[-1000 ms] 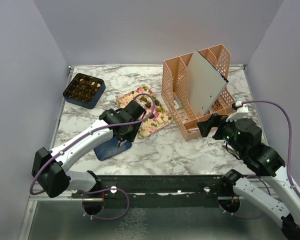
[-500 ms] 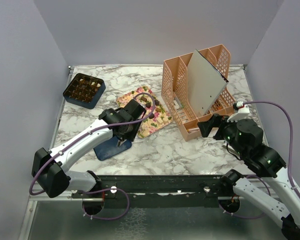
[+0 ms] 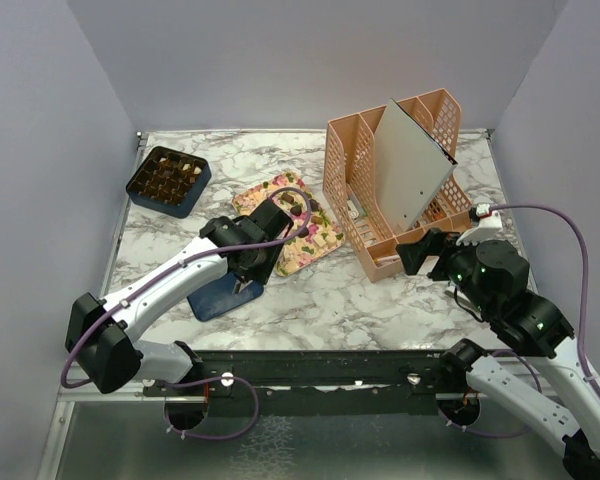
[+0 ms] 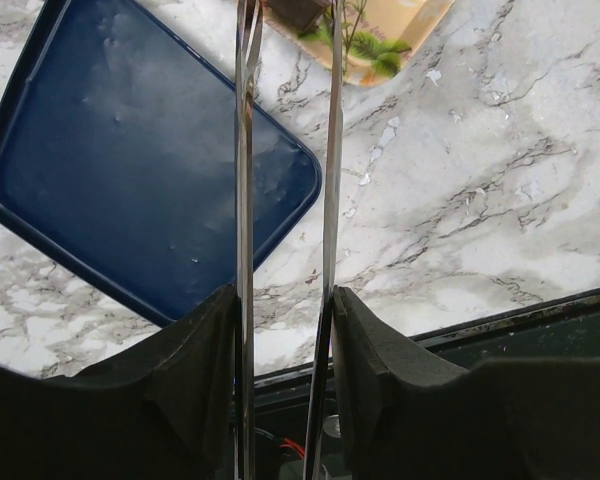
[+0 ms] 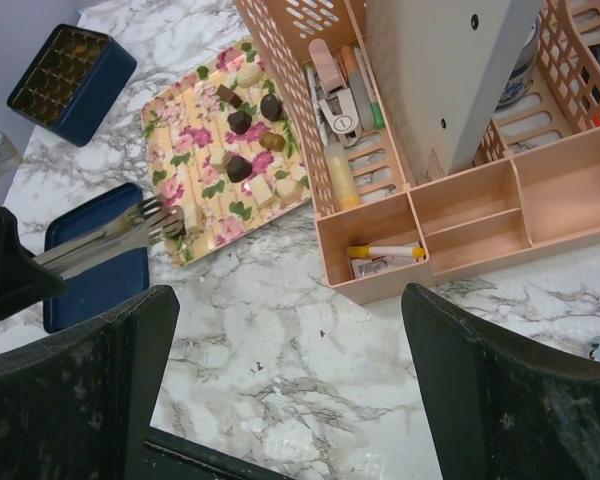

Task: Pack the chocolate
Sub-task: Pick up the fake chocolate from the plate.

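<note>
Several pieces of chocolate point(image 5: 239, 122), dark and cream, lie on a floral tray point(image 5: 195, 110) point(image 3: 315, 245). My left gripper point(image 3: 253, 262) point(image 4: 285, 300) is shut on metal tongs point(image 4: 244, 150), both blades pressed between its pads. The tongs point(image 5: 110, 240) reach to the tray's near-left corner, their tips beside a cream piece point(image 5: 191, 218); whether they hold it I cannot tell. One dark piece point(image 4: 298, 12) shows past the blades. The dark blue gridded box point(image 3: 168, 180) point(image 5: 70, 68) stands at the back left. My right gripper point(image 3: 420, 252) point(image 5: 288, 295) is open over bare marble, holding nothing.
The box's blue lid point(image 3: 215, 295) point(image 4: 130, 170) lies flat under the left wrist. A peach desk organiser point(image 3: 395, 190) point(image 5: 460, 215) with a grey board, pens and small items stands right of the tray. The black table rail point(image 3: 310, 365) runs along the near edge.
The right wrist has hardly moved. The left arm and the tongs have hardly moved.
</note>
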